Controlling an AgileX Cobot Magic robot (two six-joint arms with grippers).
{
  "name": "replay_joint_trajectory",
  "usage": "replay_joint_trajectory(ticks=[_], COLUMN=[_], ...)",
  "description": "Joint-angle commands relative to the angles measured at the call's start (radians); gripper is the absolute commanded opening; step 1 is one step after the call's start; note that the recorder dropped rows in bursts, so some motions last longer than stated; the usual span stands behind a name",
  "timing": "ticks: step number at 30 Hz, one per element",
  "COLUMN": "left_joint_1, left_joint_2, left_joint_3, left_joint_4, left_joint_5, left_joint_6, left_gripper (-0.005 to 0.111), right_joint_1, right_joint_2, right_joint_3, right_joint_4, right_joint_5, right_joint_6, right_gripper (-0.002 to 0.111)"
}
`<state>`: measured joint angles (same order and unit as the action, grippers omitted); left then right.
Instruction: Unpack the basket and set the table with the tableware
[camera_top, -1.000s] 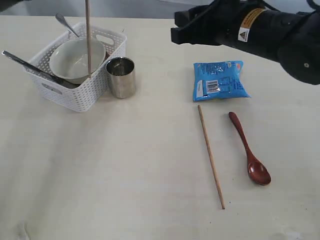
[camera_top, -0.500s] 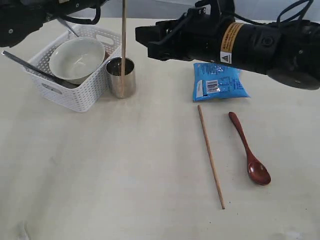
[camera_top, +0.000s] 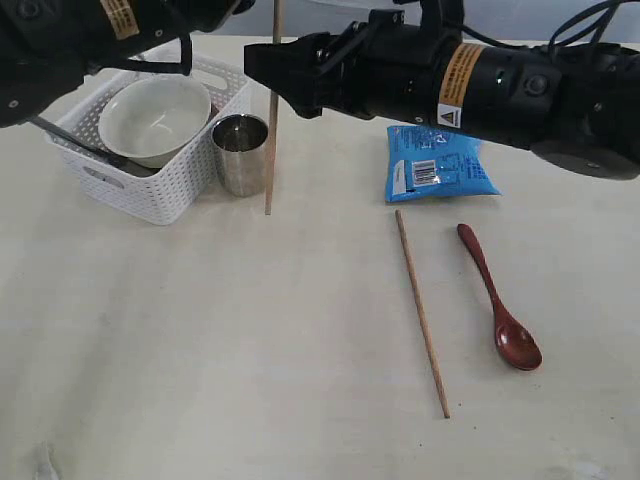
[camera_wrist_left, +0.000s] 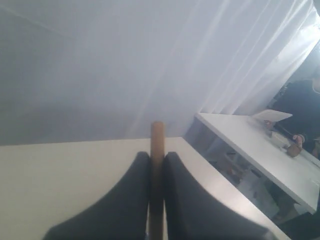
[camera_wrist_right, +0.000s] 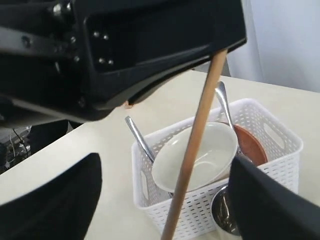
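Note:
My left gripper (camera_wrist_left: 157, 167) is shut on a wooden chopstick (camera_top: 271, 120), which hangs upright just right of the steel cup (camera_top: 241, 152), tip well above the table (camera_top: 250, 330). My right gripper (camera_top: 264, 62) is open, and in the right wrist view that chopstick (camera_wrist_right: 192, 150) stands between its fingers (camera_wrist_right: 55, 200); contact cannot be told. The white basket (camera_top: 175, 190) holds the cream bowl (camera_top: 155, 118), the brown saucer (camera_wrist_right: 251, 146) and steel cutlery (camera_wrist_right: 138, 138). A second chopstick (camera_top: 421, 312) and the reddish-brown spoon (camera_top: 498, 298) lie on the table at the right.
A blue snack packet (camera_top: 438, 160) lies under the right arm (camera_top: 500, 85), beyond the loose chopstick and spoon. The left arm (camera_top: 90, 35) hangs over the basket's far side. The cup touches the basket's right wall.
The left gripper carried the upright chopstick rightward from over the basket, past the cup. The right arm reached leftward until its open fingers met the chopstick.

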<state>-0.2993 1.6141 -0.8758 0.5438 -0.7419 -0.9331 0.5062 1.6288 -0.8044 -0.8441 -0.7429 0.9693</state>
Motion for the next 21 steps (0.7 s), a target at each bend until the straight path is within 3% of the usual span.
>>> replay_joint_trajectory(ticks=[1,14,16,19,21], left_joint_1=[-0.002,-0.002,-0.002,-0.002,-0.002], left_joint_2=[-0.008,-0.008,-0.008,-0.008,-0.008], left_joint_3=[0.019,0.019,0.019,0.019,0.019], left_joint_4=[0.011,0.104,0.114,0.134,0.134], left_joint_5=[-0.044,-0.176,-0.170,-0.162,-0.142], left_joint_6=[-0.012,-0.092,-0.092,-0.092,-0.092], left_gripper=[0.000,0.000,0.000,0.000,0.000], right_joint_1=[-0.002,-0.002,-0.002,-0.002,-0.002], right_joint_2=[0.001,0.013,0.013,0.013,0.013], right_joint_3=[0.004,0.004,0.004,0.004,0.004], right_joint_4=[0.033,0.035,0.035,0.037,0.035], right_joint_5=[-0.008,0.016,0.016,0.016,0.016], right_joint_6=[-0.023,-0.023,-0.021,0.002,0.017], right_gripper=[0.067,0.066,0.053,0.017,0.000])
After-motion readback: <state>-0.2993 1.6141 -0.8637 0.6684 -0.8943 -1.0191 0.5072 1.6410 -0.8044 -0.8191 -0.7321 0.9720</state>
